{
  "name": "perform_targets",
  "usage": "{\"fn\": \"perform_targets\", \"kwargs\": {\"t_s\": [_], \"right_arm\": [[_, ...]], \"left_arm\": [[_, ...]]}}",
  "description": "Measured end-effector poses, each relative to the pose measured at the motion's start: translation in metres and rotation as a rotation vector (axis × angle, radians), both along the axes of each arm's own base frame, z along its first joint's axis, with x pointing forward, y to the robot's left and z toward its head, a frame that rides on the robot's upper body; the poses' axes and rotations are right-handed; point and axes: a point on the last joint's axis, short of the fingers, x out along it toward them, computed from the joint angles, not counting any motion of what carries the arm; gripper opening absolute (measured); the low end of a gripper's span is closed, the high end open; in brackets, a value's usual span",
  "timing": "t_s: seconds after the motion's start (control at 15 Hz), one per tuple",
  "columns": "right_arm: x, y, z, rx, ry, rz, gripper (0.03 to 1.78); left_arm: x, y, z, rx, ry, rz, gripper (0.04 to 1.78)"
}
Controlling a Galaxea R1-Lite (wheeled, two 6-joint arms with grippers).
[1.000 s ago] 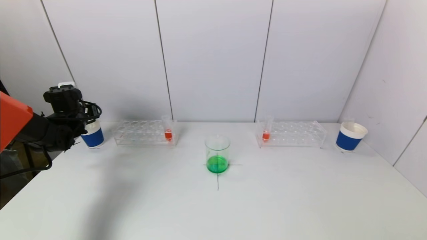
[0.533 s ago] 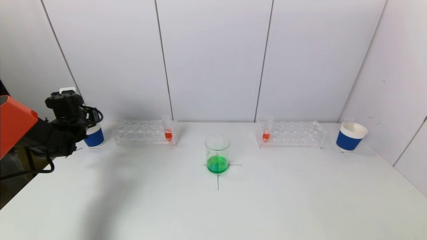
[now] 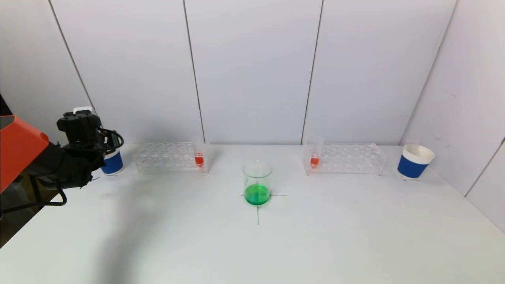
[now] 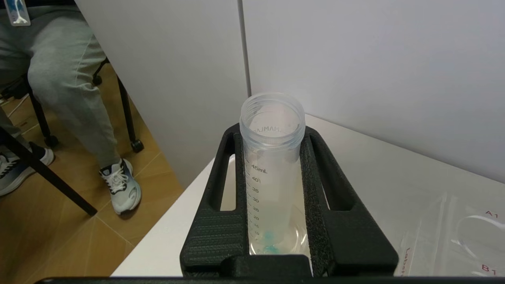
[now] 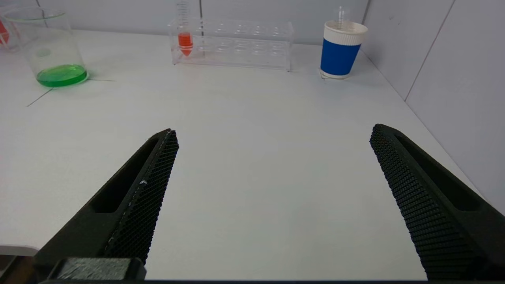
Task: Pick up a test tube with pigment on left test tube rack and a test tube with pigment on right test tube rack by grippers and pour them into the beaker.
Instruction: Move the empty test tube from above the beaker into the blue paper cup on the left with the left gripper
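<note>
Held test tube [image 4: 272,165]: clear, graduated, open-mouthed, a trace of blue at its tip, above the blue cup at the tabletop's far left edge.
Left rack [image 3: 169,157]: clear, along the far edge, one upright tube [image 3: 199,154] of red pigment.
Right rack [image 3: 347,157]: the same, tube [image 3: 314,154] at its inner end.
Beaker [image 3: 257,182]: upright, centre, green liquid.

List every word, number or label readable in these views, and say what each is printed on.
"45mL", then "40", "35", "30", "25", "20", "15": scale on the test tube clamped in the left gripper.
Raised lettering inside that tube's mouth: mirrored, not readable for certain.
"A1" and "B1": red marks on the left test tube rack.
"Label...": red word on the rack's edge, cut off.
Beaker, blue cups: no readable text.
</note>
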Motion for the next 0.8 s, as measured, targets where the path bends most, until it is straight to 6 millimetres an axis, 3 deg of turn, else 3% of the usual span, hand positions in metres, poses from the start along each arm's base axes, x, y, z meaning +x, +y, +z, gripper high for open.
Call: {"fn": "perform_targets", "kwargs": {"t_s": [0.53, 0.8], "right_arm": [[0.0000, 0.0000, 0.0000, 0.000, 0.000, 0.000, 1.77], [0.0000, 0.0000, 0.0000, 0.000, 0.000, 0.000, 1.77]], "left_arm": [[0.0001, 0.0000, -0.0003, -0.002, -0.001, 0.001, 0.43], [0.0001, 0.0000, 0.0007, 0.004, -0.021, 0.000, 0.68]]}}
